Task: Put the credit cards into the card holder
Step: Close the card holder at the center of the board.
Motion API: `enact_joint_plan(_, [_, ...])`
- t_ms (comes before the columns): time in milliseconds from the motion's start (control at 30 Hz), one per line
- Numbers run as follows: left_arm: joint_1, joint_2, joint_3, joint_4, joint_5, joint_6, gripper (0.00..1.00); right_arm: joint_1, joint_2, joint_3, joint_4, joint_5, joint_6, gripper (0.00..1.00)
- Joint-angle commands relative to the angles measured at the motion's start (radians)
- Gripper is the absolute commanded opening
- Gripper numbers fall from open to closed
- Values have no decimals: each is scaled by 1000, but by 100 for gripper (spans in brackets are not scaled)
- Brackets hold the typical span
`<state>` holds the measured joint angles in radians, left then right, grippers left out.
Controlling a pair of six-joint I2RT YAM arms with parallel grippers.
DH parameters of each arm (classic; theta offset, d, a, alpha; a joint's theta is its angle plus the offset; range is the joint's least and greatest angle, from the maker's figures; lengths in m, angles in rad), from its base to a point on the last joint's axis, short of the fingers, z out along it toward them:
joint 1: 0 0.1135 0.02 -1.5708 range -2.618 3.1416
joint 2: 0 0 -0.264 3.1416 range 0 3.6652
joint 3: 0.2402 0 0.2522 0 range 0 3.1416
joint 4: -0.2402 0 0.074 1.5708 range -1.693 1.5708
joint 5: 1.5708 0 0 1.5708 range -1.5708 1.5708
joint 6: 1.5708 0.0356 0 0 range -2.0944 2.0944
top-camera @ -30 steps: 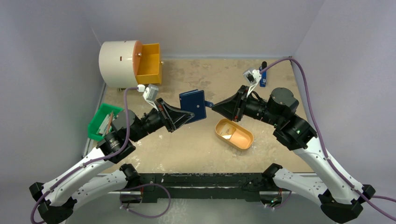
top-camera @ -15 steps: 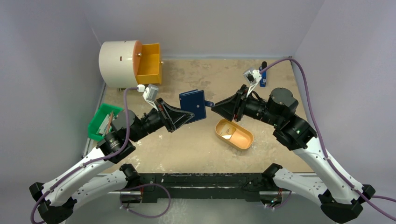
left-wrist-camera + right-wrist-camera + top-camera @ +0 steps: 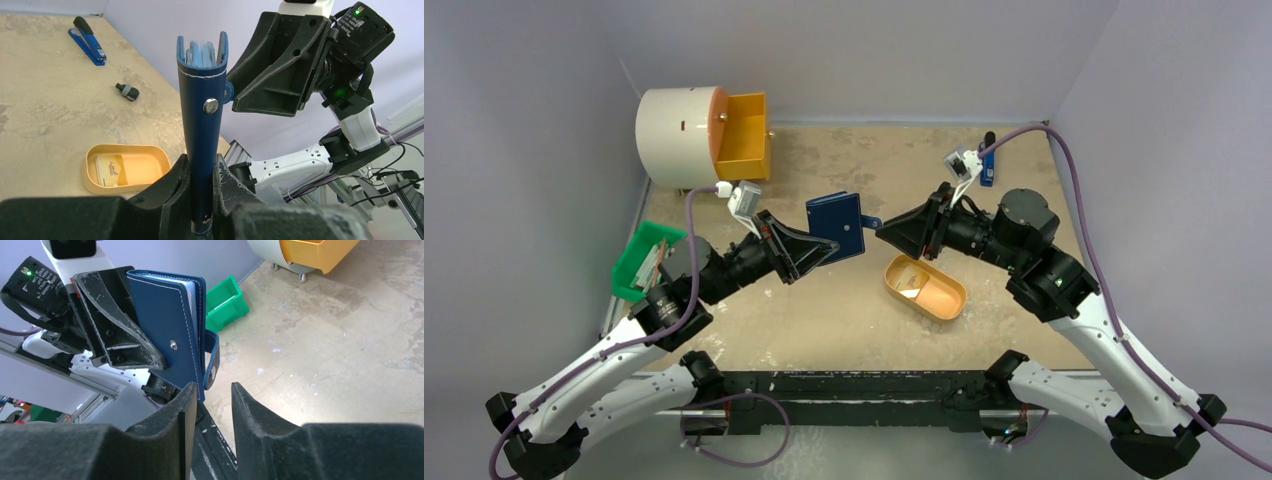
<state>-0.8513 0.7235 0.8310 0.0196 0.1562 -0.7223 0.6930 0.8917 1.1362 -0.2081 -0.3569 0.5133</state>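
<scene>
Barely begun: the left hand [image 3: 201, 171] clamps the card holder [image 3: 202, 115] upright mid-frame, the right hand [image 3: 212, 396] gapes empty at its snap tab [image 3: 213, 357], credit cards [image 3: 111, 168] lie in the lower-left orange tray [image 3: 127, 148].

We see a robotics lab, more exactly a test cell built around a sand-coloured table [image 3: 844, 310]. Plain pale walls [image 3: 874, 50] close the table in along its far edge and both sides. At its near edge a black rail [image 3: 844, 388] carries two white-and-black robot arms, the left arm [image 3: 604, 365] and the right arm [image 3: 1124, 350], with purple cables [image 3: 1079, 190] running to them. On the table we find unrelated props: a white drum [image 3: 674, 135] with an orange drawer [image 3: 742, 135], a green bin [image 3: 632, 268], an orange tray [image 3: 952, 305] and a blue stapler [image 3: 987, 170]. Past the table's edge, the left wrist view shows aluminium framing [image 3: 407, 131].
</scene>
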Motion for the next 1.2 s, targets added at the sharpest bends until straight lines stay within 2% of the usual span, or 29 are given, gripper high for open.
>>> enact_joint_plan(0, [2,-16,12,61,5,-7,0,-2,-21,-14,93,3,21,36])
enact_joint_plan(300, [2,-17,9,66,8,-8,0,-2,-18,-18,109,15,28,32])
enact_joint_plan(567, [2,-22,8,68,8,-9,0,-2,-4,-15,122,6,27,23])
enact_joint_plan(867, [3,-24,5,70,9,-12,0,-2,-5,-20,127,9,33,23])
enact_joint_plan(1033, [3,-27,2,71,9,-12,0,-3,-1,-16,138,8,28,14])
enact_joint_plan(1167, [2,-28,2,69,9,-12,0,0,3,-15,149,2,25,0])
